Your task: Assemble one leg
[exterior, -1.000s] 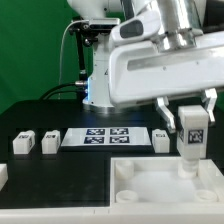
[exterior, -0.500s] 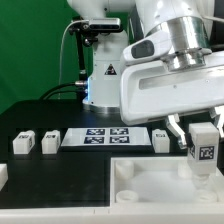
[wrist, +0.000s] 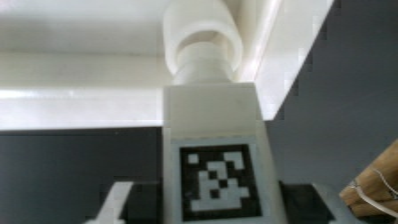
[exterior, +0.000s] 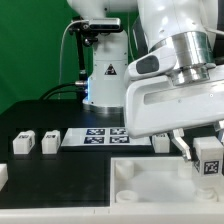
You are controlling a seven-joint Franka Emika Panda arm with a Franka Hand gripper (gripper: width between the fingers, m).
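Note:
My gripper [exterior: 208, 160] is shut on a leg [exterior: 211, 162], a small white block with its black-and-white tag facing outward. I hold it upright over the near right corner of the large flat white piece [exterior: 150, 198] on the exterior view's right. In the wrist view the leg [wrist: 214, 130] fills the middle between my fingers [wrist: 125, 205]. Its rounded end [wrist: 205, 55] is at a round corner socket of the white piece [wrist: 89, 80]. I cannot tell whether it is seated.
The marker board [exterior: 100, 137] lies behind the white piece. Two loose legs [exterior: 22, 143] [exterior: 50, 141] lie to its left and another [exterior: 160, 141] to its right. A white part [exterior: 3, 173] shows at the left edge. The robot base [exterior: 100, 70] stands behind.
My gripper has carried the leg toward the exterior view's right and downward, from near the white piece's middle-right to its near right corner.

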